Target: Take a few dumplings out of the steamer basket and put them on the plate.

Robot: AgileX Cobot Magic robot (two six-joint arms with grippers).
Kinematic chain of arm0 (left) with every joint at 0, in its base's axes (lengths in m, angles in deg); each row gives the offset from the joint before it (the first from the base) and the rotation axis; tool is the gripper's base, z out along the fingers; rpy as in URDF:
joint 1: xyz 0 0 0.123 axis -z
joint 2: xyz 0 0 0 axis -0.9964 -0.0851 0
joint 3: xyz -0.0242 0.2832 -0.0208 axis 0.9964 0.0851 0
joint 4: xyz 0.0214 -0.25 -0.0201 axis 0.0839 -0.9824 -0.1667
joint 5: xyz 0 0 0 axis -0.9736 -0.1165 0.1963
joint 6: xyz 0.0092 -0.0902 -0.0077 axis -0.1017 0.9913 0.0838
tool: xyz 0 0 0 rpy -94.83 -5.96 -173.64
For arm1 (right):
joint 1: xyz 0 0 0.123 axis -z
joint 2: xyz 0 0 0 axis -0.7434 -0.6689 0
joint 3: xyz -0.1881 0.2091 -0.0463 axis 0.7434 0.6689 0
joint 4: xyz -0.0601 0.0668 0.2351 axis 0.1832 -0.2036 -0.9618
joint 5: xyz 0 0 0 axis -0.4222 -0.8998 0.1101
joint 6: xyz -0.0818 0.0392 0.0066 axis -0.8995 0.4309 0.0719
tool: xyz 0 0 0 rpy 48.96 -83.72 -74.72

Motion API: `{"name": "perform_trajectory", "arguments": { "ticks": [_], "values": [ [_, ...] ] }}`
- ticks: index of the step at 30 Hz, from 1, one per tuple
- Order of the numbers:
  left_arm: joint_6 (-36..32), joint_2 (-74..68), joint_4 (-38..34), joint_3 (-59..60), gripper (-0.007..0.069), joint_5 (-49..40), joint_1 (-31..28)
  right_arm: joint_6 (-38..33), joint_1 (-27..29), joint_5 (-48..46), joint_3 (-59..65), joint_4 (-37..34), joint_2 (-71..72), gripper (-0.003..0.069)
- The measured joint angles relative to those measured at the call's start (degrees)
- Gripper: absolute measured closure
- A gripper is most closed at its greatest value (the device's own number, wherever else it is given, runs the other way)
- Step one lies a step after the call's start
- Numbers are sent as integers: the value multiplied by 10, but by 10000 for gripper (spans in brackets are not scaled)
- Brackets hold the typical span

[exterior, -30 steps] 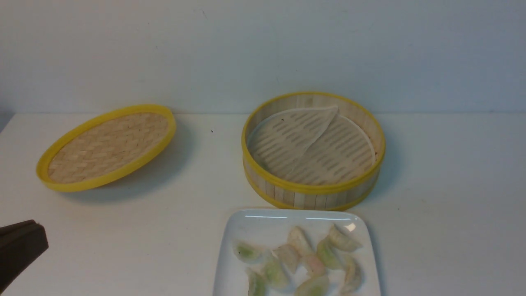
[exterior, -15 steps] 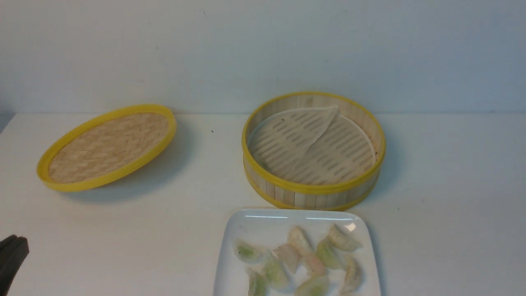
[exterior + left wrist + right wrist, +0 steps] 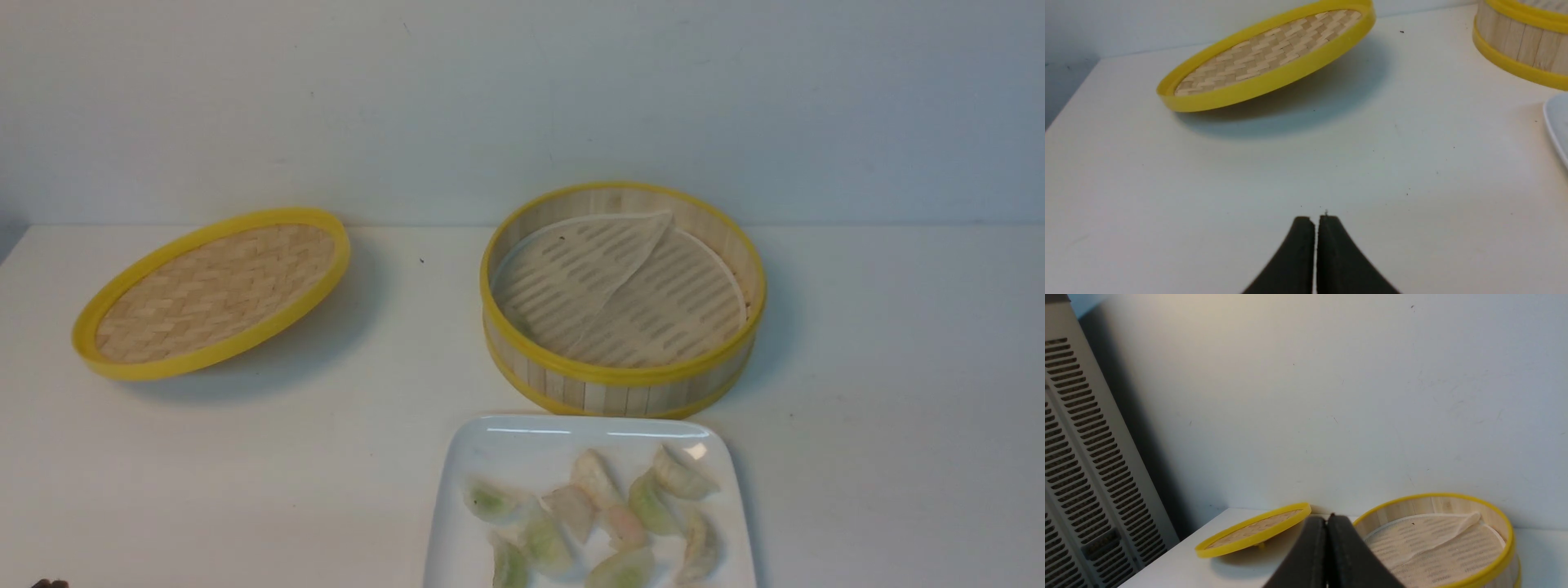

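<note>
With the dumplings heaped on the plate, which sits on the desk just in front of the steamer basket, we judge the transfer done, and the step in hand is to park the left arm low and keep the right still and high, both clear, well away from the plate's edge. Both the left gripper and the right gripper have their jaws pressed together on nothing, the left low over bare desk. We see only the folded perforated liner in the basket, though its near inner wall hides a strip, while the woven lid lies tilted, well apart to the left.
</note>
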Motion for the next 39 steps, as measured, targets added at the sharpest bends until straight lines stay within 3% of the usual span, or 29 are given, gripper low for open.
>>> {"name": "perform_trajectory", "arguments": {
  "ticks": [27, 34, 39],
  "values": [
    [0, 0, 0, 0, 631, -2, 0, -11, 0, 0, 0, 9, 0, 671],
    [0, 0, 0, 0, 631, -2, 0, -151, 0, 84, 50, 13, 0, 671],
    [0, 0, 0, 0, 631, -2, 0, -185, 0, 121, 87, 13, 0, 671]
  ]
}}
